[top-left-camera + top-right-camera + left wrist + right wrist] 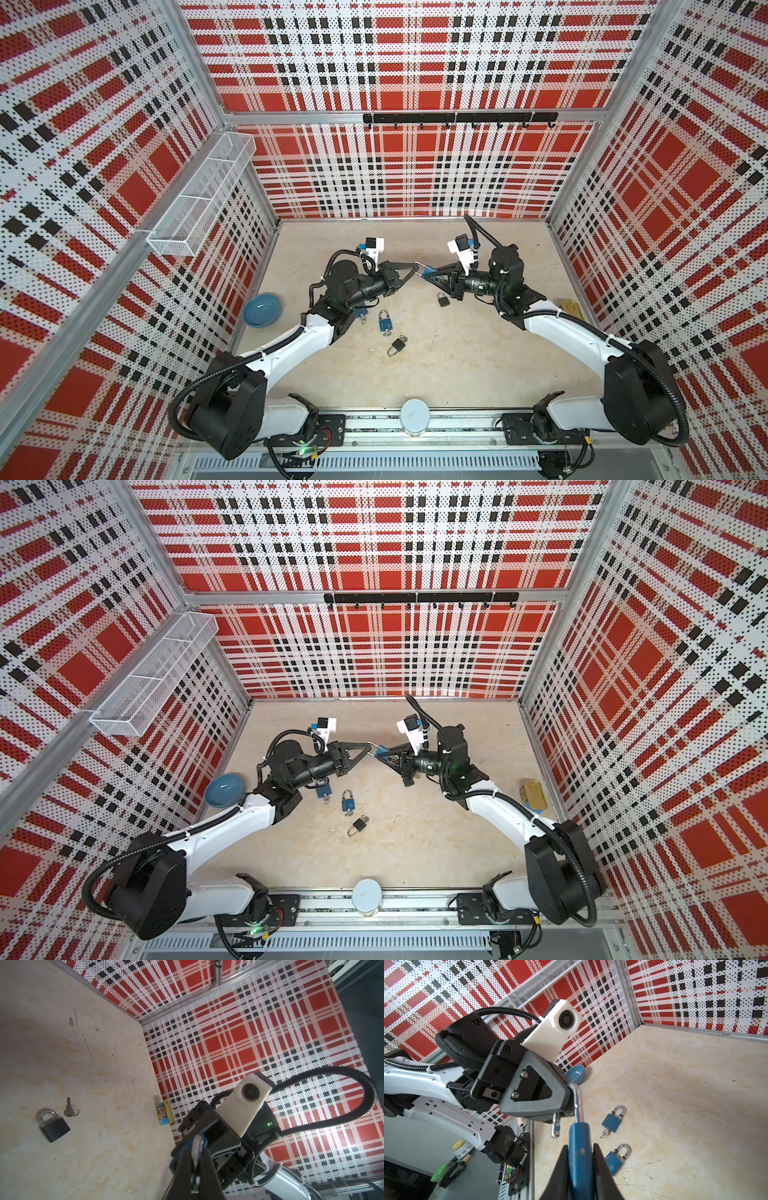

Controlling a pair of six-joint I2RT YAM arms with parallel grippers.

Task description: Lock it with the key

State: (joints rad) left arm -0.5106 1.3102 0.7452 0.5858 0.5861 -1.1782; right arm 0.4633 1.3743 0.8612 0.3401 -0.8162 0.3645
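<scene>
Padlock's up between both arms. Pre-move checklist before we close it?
1. Hold on shackle: ok, left gripper shut on its bend.
2. Hold on body: ok, right gripper fingers press both sides.
3. Shackle's free end seated in body: not ok, it hangs outside.
4. Key in this lock: cannot tell, keyway hidden.
5. Table padlocks clear of the held one: ok, they lie apart on the table.
</scene>
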